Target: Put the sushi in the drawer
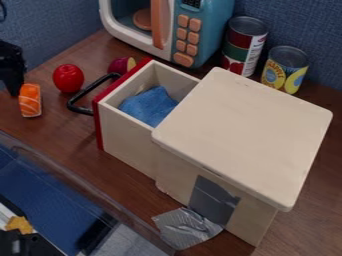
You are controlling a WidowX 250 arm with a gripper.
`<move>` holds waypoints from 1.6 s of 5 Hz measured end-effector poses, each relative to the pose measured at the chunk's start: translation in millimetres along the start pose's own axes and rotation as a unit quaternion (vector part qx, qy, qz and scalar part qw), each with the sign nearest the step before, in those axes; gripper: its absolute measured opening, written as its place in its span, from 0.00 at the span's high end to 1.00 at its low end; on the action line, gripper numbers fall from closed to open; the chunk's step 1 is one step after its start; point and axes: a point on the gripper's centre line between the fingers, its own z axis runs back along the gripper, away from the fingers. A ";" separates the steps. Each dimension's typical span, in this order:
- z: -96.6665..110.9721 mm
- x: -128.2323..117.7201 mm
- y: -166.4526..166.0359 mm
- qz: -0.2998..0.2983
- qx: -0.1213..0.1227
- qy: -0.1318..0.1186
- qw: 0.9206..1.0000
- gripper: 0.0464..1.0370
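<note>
The black gripper [12, 70] hangs at the left edge of the camera view, partly cut off by it. Its lower end is close beside the upper end of the sushi [30, 101], an orange piece with white stripes lying on the brown table; whether they touch I cannot tell. To the right, the drawer [127, 131] is pulled out of a light wooden cabinet [244, 135], its red front and black handle facing left. A crumpled blue cloth [150, 106] lies inside the drawer.
A red toy fruit [68, 78] and a purple piece [121, 66] sit near the drawer handle. Behind stand a toy microwave [159, 30] and two cans [244, 46], [285, 70]. Silver tape [187, 228] sticks to the cabinet's base.
</note>
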 end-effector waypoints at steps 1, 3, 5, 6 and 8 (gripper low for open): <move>-13.6 10.7 6.8 0.016 0.007 -0.008 1.000 0.04; -38.8 26.7 17.0 0.070 0.010 -0.016 0.997 0.04; -45.0 38.0 2.6 0.117 -0.012 -0.028 0.993 0.04; -42.8 42.2 -9.6 0.122 -0.026 -0.034 0.992 0.04; -47.7 41.8 -24.8 0.105 -0.016 -0.042 0.993 0.04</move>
